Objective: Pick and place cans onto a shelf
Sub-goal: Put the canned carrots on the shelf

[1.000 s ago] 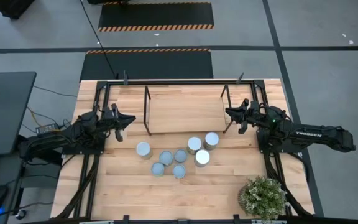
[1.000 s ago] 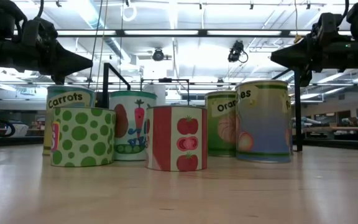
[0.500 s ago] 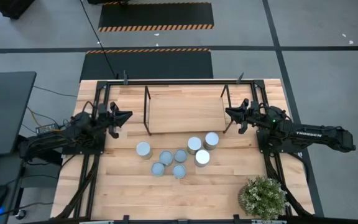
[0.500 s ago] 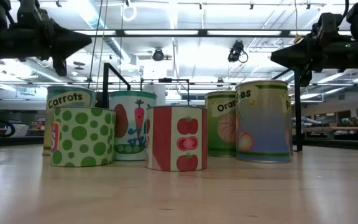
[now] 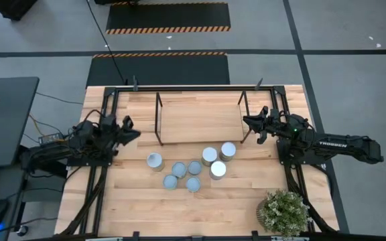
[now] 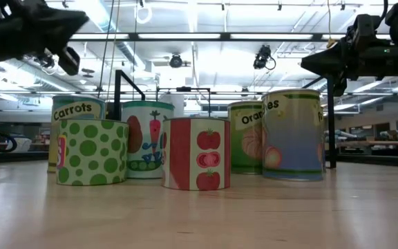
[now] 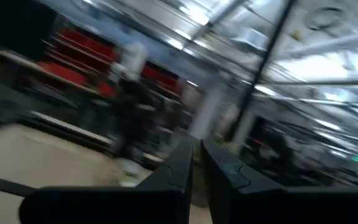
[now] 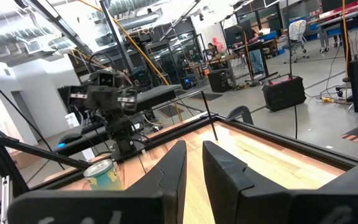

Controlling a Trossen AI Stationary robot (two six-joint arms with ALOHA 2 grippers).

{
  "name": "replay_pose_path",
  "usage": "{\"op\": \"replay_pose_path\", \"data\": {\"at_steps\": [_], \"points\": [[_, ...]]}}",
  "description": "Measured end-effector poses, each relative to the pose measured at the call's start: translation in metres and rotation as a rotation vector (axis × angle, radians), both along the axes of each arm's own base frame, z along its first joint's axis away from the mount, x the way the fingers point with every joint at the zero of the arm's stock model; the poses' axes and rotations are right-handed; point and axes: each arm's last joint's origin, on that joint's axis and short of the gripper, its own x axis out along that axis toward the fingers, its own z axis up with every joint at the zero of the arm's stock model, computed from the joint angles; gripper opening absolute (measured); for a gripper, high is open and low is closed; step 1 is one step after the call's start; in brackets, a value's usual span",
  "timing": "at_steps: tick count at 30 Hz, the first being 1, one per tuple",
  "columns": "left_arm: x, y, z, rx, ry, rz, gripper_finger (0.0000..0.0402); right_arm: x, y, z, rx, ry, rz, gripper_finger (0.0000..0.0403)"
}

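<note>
Several cans [image 5: 193, 169] with silver tops stand in a cluster on the wood table, in front of the shelf; in the low view [image 6: 195, 152] they show vegetable and fruit labels. The shelf [image 5: 200, 119] is a wood board on a thin dark rod frame at the table's far middle, with nothing on it. My left gripper [image 5: 134, 130] is shut and empty, in the air left of the shelf. It also shows in the low view [image 6: 71, 28] and in its wrist view [image 7: 197, 165]. My right gripper [image 5: 246, 121] is slightly open and empty, in the air by the shelf's right posts.
A potted plant [image 5: 284, 211] stands at the table's near right corner. Black rails [image 5: 179, 88] frame the table's edges. A dark monitor [image 5: 2, 117] stands beyond the left edge. Bare wood lies in front of the cans.
My left gripper has drawn back toward the table's left edge and risen, its fingers tipping upward; it stays shut. The cans and my right arm have kept still.
</note>
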Motion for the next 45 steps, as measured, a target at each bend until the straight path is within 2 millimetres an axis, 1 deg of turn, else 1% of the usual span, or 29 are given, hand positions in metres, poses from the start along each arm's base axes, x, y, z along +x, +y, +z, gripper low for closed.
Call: {"op": "replay_pose_path", "data": {"at_steps": [6, 10, 13, 20, 22, 24, 26, 30, 32, 37, 40, 43, 45], "points": [[0.001, -0.009, 0.000, -0.020, 0.009, -0.125, 0.0039, 0.000, 0.000, 0.000, 0.000, 0.000, 0.000, 0.0059], [0.002, -0.014, -0.001, 0.023, 0.009, -0.130, 0.0047, 0.000, 0.000, 0.000, 0.000, 0.000, 0.000, 0.0059], [0.002, -0.015, -0.001, 0.042, 0.003, -0.104, 0.0074, 0.000, 0.000, 0.000, 0.000, 0.000, 0.000, 0.0059], [0.003, -0.015, -0.003, 0.050, 0.021, -0.113, 0.0157, 0.000, 0.000, 0.000, 0.001, 0.000, 0.000, 0.0059], [0.003, -0.016, -0.003, 0.082, 0.046, -0.145, 0.0173, 0.000, 0.000, 0.001, 0.021, -0.012, 0.004, 0.0059], [0.002, -0.017, 0.002, 0.092, 0.069, -0.156, 0.0183, 0.000, 0.000, 0.002, 0.071, -0.048, 0.013, 0.0059], [0.001, -0.017, 0.009, 0.101, 0.073, -0.141, 0.0188, -0.001, 0.000, 0.005, 0.104, -0.087, 0.021, 0.0059], [-0.001, -0.016, 0.015, 0.134, 0.116, -0.107, 0.0191, -0.003, 0.002, 0.013, 0.076, -0.173, 0.047, 0.0059], [-0.002, -0.016, 0.018, 0.149, 0.119, -0.088, 0.0191, -0.003, 0.003, 0.016, 0.054, -0.187, 0.078, 0.0059], [-0.002, -0.015, 0.018, 0.163, 0.139, -0.067, 0.0198, -0.006, 0.008, 0.026, -0.018, -0.280, 0.206, 0.0059], [-0.001, -0.014, 0.016, 0.154, 0.162, -0.037, 0.0208, -0.009, 0.009, 0.033, -0.035, -0.360, 0.217, 0.0059], [0.001, -0.013, 0.015, 0.150, 0.183, -0.006, 0.0219, -0.011, 0.010, 0.037, -0.047, -0.401, 0.229, 0.0059], [0.004, -0.012, 0.014, 0.148, 0.199, 0.013, 0.0224, -0.012, 0.010, 0.043, -0.056, -0.415, 0.231, 0.0059]]}}
